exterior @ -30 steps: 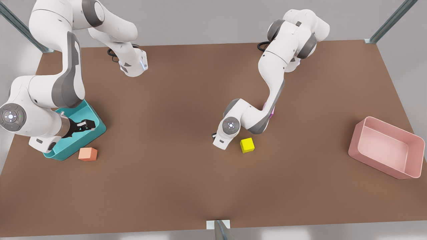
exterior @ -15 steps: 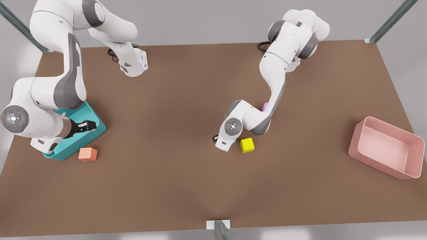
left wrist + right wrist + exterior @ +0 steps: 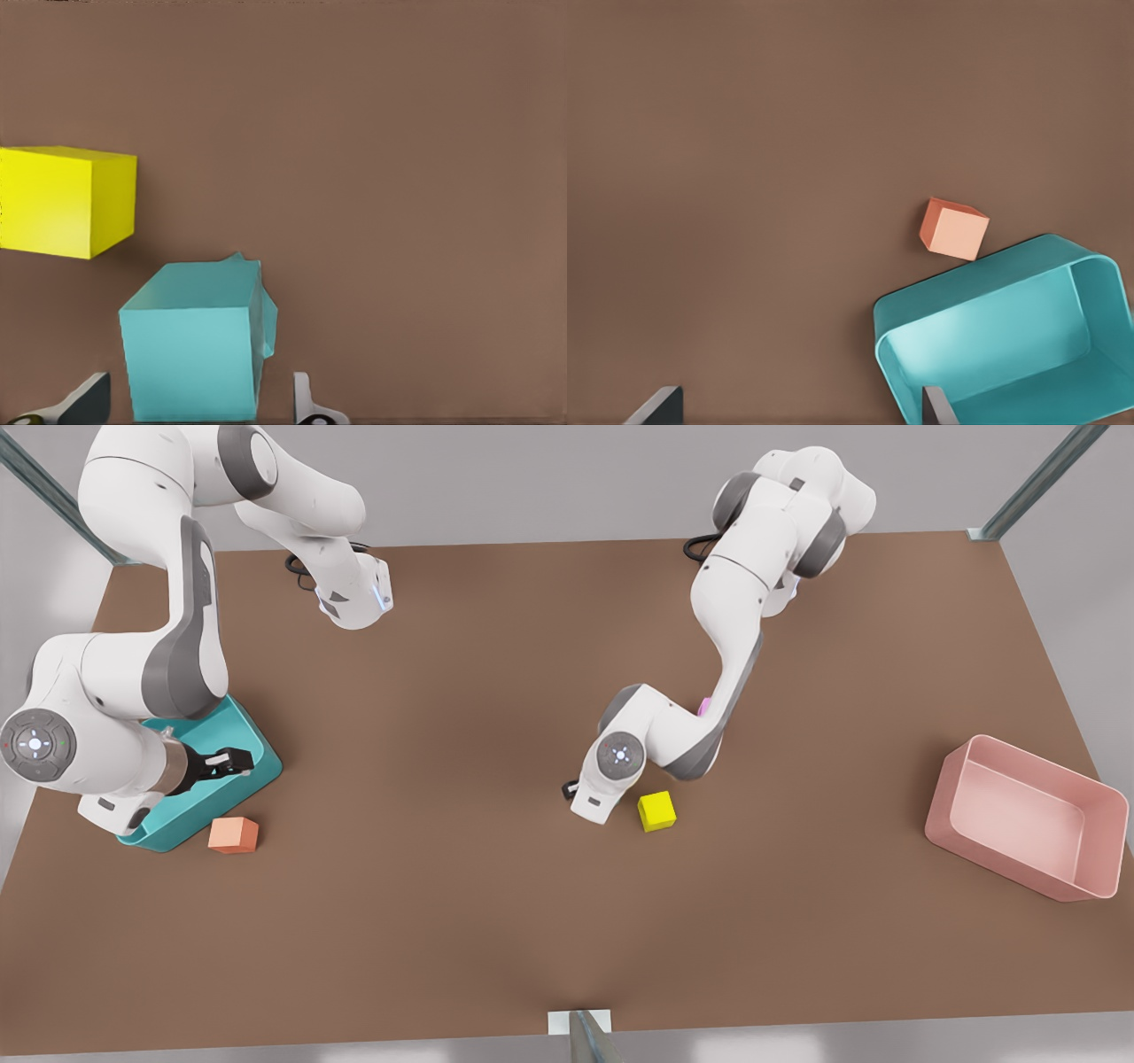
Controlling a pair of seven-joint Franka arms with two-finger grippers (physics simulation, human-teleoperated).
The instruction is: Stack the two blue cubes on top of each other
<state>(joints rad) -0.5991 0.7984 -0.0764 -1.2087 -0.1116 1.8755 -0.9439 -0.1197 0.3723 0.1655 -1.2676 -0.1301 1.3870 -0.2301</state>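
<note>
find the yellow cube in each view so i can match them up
Front view: the yellow cube sits on the table near the middle, just to the front view's right of the left end effector.
Left wrist view: yellow cube beside a teal cube that sits between the open fingers.
Right wrist view: not in it.
Shared landmark: the left end effector, next to the yellow cube.

teal cubes (image 3: pixel 190 354) stacked, upper one slightly skewed.

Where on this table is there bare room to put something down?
Bare table lies between the teal bin and the yellow cube, and between that cube and the pink bin. It is crowded around the orange cube beside the teal bin.
</note>
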